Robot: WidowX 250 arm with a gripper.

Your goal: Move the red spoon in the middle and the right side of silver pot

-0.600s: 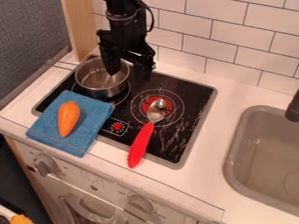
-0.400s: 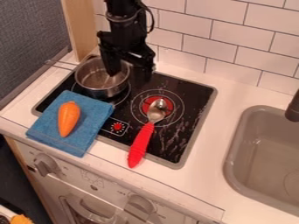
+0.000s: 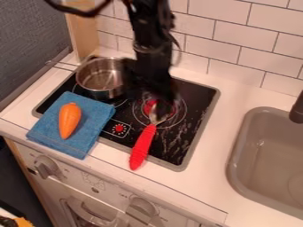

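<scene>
White tiled wall (image 3: 237,40) beside a dark grey wall (image 3: 29,40).

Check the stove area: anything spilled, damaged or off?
Nothing looks clearly spilled or broken. One oddity: whitish streaks on the cooktop, in view right of the red spoon; scratches, residue or glare, can't tell. Also, the blue cloth under the carrot overlaps the cooktop's edge.

No readable text, labels, numbers or signs.

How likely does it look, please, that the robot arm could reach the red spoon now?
Probably yes: the gripper hangs by the bowl end of the spoon, whose handle lies uncovered, and the pot stands aside.
</scene>
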